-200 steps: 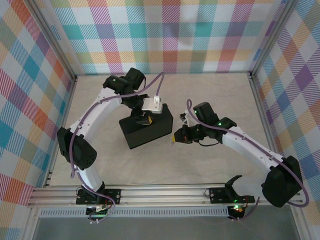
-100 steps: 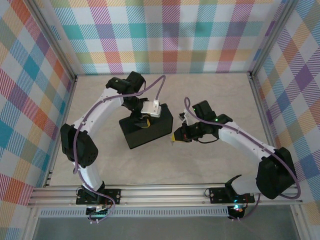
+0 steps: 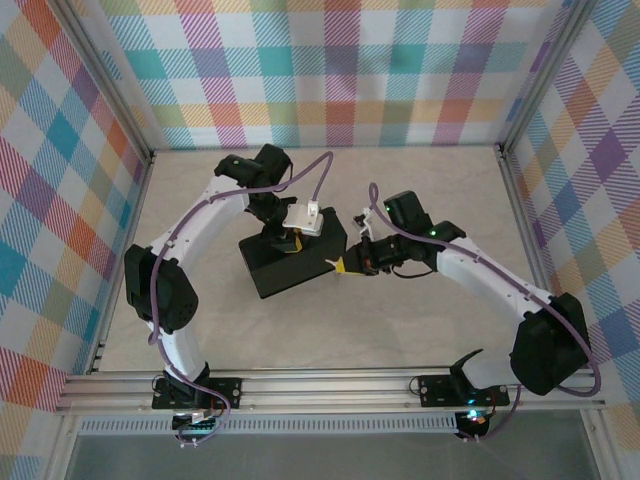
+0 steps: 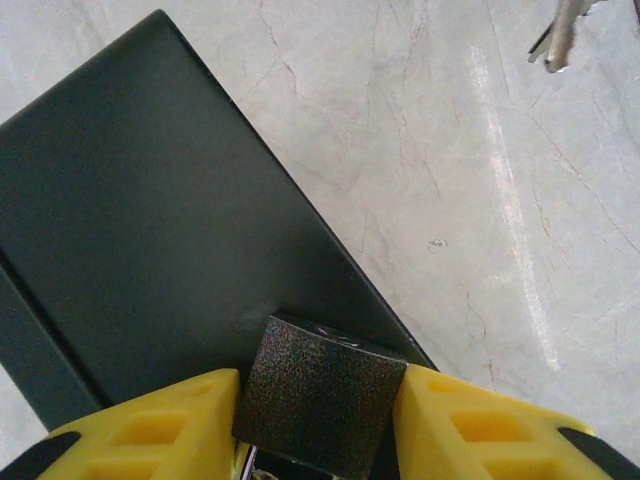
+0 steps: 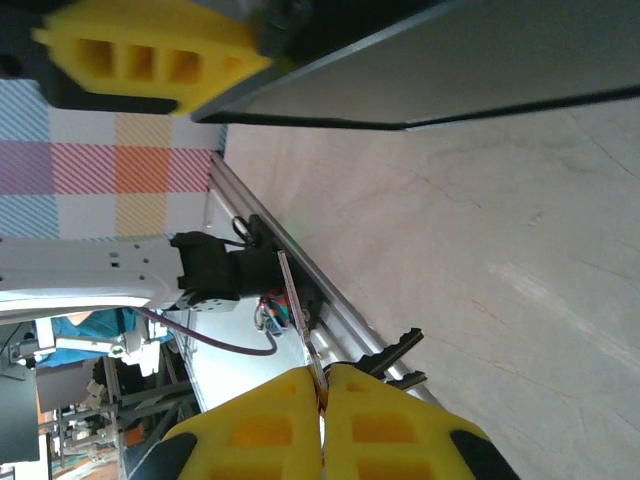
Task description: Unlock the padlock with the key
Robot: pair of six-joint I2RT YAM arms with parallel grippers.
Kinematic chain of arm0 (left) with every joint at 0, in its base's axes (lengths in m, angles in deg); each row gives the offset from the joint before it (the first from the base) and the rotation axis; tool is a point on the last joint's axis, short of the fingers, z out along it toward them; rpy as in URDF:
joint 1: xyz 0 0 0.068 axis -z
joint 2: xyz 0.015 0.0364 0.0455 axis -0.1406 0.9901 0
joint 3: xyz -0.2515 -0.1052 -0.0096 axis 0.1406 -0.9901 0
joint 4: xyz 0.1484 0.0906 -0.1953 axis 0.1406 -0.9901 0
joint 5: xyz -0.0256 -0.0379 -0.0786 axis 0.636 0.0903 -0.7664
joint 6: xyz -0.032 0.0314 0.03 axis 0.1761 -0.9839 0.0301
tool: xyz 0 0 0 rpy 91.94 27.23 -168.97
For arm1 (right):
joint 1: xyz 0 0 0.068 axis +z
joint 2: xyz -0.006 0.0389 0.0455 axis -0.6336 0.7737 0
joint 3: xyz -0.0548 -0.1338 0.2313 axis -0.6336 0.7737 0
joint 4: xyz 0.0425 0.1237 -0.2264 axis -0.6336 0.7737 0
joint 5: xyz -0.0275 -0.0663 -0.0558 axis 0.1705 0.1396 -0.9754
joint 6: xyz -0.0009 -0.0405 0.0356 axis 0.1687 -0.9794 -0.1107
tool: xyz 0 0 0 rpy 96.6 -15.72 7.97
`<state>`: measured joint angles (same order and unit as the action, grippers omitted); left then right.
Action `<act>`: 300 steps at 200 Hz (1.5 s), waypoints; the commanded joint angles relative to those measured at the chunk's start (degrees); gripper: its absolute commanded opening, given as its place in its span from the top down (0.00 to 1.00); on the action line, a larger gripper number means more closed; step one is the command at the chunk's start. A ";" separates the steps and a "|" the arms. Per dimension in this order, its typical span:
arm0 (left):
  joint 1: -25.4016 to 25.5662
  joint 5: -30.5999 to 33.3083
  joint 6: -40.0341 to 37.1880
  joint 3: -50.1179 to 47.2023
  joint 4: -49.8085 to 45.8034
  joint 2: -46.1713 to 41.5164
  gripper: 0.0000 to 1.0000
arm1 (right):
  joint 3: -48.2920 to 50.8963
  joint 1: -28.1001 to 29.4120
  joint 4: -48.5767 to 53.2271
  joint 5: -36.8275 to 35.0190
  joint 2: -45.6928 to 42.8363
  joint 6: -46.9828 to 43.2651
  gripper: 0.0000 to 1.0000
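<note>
Padlock [image 4: 318,375], black, grainy finish, at the edge of the dark box [image 4: 150,220]: left gripper [image 4: 320,412] closed against both its sides. Key [image 5: 300,325], thin, silvery: pinched in the closed right gripper [image 5: 322,400], beside the box, apart from the padlock.

Dark box [image 3: 290,272] askew mid-table — beige marbled tabletop [image 3: 420,330], plaid walls [image 3: 340,70] around.

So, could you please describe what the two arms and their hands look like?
The left arm and right arm share white links with black joints, each carrying a purple cable. A small green light glows on the right arm. The left hand and right hand have blocky yellow fingertips with rectangular recesses.
</note>
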<state>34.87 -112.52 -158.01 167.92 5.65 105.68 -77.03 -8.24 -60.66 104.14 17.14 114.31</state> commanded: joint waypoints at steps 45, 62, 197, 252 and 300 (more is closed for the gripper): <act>0.66 -7.55 -1.38 2.19 -2.63 1.53 0.65 | -6.02 -1.02 0.25 5.74 4.08 -2.65 0.94; 0.99 -7.40 -1.14 2.12 -2.53 1.69 0.68 | -6.42 -1.50 0.68 6.53 5.09 -3.36 0.94; 1.26 -10.75 0.33 -1.31 2.11 0.71 0.67 | -11.46 -4.39 1.97 11.02 12.96 -4.48 0.95; 2.18 -8.26 -0.26 -2.00 3.77 1.43 0.52 | -11.75 -4.70 4.22 9.25 12.10 -5.44 0.95; 2.72 -8.88 -2.58 -0.28 2.56 3.43 0.50 | -10.38 -4.70 4.16 8.86 12.07 -5.53 0.95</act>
<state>36.25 -120.48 -158.01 166.87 8.41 107.10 -87.24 -12.42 -57.54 112.81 29.73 110.18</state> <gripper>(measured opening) 0.486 0.051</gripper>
